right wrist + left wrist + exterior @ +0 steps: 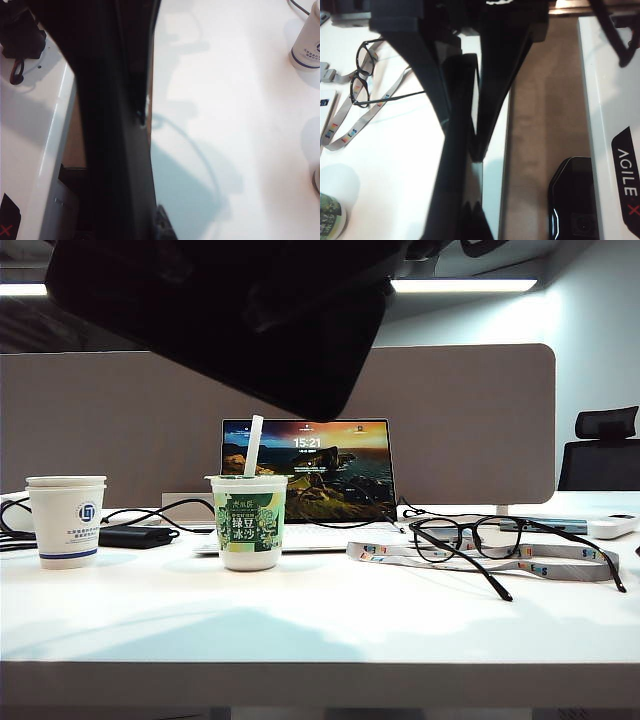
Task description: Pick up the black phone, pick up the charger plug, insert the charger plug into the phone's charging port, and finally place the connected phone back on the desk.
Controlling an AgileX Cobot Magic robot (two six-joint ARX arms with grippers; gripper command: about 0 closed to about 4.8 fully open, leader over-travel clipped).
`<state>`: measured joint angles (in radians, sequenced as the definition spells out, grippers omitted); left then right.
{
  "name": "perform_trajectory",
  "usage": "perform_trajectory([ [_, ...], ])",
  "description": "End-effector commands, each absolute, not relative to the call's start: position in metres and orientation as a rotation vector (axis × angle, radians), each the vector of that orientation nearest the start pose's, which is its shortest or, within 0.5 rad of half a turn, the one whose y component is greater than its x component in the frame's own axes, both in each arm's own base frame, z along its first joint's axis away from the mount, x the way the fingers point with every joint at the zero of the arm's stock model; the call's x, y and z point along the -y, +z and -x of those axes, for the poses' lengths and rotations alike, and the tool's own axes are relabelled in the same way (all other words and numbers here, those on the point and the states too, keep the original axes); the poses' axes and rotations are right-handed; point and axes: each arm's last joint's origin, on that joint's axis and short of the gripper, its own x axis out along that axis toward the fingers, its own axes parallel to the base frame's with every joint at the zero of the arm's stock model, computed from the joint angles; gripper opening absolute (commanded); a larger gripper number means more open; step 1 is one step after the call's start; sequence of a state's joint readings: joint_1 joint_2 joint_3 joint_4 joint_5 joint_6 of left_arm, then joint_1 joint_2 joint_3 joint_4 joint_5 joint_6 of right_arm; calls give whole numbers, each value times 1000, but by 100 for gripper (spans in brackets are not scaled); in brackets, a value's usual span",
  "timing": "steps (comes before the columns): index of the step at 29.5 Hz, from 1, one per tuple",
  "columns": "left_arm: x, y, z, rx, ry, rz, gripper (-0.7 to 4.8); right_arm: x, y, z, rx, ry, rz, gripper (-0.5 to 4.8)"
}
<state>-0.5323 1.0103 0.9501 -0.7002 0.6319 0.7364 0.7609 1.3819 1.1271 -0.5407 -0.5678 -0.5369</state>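
The black phone [230,320] hangs high above the desk [320,620], close to the exterior camera and tilted, and it hides both grippers there. The left wrist view has the phone [462,125] edge-on as a dark strip, and my left gripper [470,222] is shut on it. In the right wrist view the phone [115,150] is a broad black band over the desk's front edge. My right gripper [152,225] stands narrow, one fingertip [162,222] against the phone and the other lost in the dark. I cannot make out the charger plug.
On the desk stand a white paper cup [66,520], a green drink cup with a straw [248,525] and an open laptop [310,470]. Black glasses [480,540] lie on a lanyard [450,558] at the right. A black block with cables [135,536] lies behind the cups.
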Motion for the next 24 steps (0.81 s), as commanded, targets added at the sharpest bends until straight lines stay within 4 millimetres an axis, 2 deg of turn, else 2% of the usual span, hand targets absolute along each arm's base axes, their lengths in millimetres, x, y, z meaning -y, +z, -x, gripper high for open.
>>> perform_trajectory([
  [1,114,315,-159,-310,-1347,-572,-6,-209,296,-198,-481,1432,513,20],
  [2,114,315,-159,-310,-1347,-572,-6,-210,296,-199,-477,1433,512,3],
  [5,114,315,-159,-304,-1345,-572,-5,-210,297,-199,-467,1432,511,-1],
  [7,115,316,-159,-296,-1342,-570,23,-210,297,-199,-465,1432,511,-1],
  [11,115,318,-161,-272,-1334,-569,313,-210,298,-199,-461,1432,510,-1],
  [13,116,319,-161,-264,-1328,-563,417,-209,299,-198,-451,1431,511,-1],
  [15,116,320,-163,-263,-1307,-548,479,-208,302,-197,-434,1432,510,-1],
  [24,119,331,-168,-184,-1264,-477,479,-186,329,-190,-315,1403,480,-1],
])
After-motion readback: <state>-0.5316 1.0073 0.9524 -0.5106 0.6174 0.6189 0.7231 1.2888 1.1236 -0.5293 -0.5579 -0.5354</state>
